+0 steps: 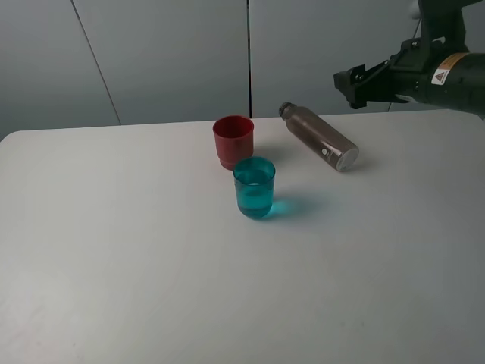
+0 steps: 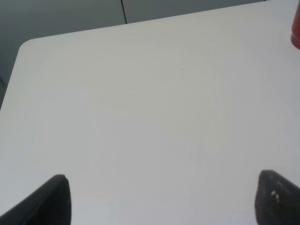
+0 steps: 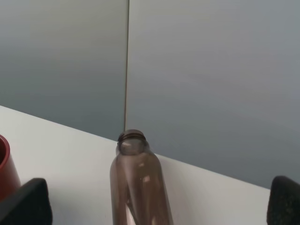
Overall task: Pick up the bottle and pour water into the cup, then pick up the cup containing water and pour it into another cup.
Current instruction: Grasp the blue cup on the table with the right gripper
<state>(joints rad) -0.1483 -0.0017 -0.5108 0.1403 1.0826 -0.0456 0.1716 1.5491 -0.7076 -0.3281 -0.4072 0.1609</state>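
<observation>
The bottle [image 1: 320, 138] appears to be laid on its side on the tabletop [image 1: 114, 250], at two o'clock from the teal cup [image 1: 255, 189]. As light, smooth, squeezable plastic, it is best gripped mid-body. The right hand [image 1: 350, 87] is spread wide nearby, not touching it; the left hand [image 2: 164, 197] is spread wide too. Water seems to be held in the teal cup; nothing is seen in the red cup [image 1: 233, 140].

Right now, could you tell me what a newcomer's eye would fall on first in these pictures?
The teal cup, apparently holding water, stands mid-table, with the red cup just behind it. To their right the capless bottle lies on its side, neck toward the wall. The open right gripper hovers above the table near it.
</observation>
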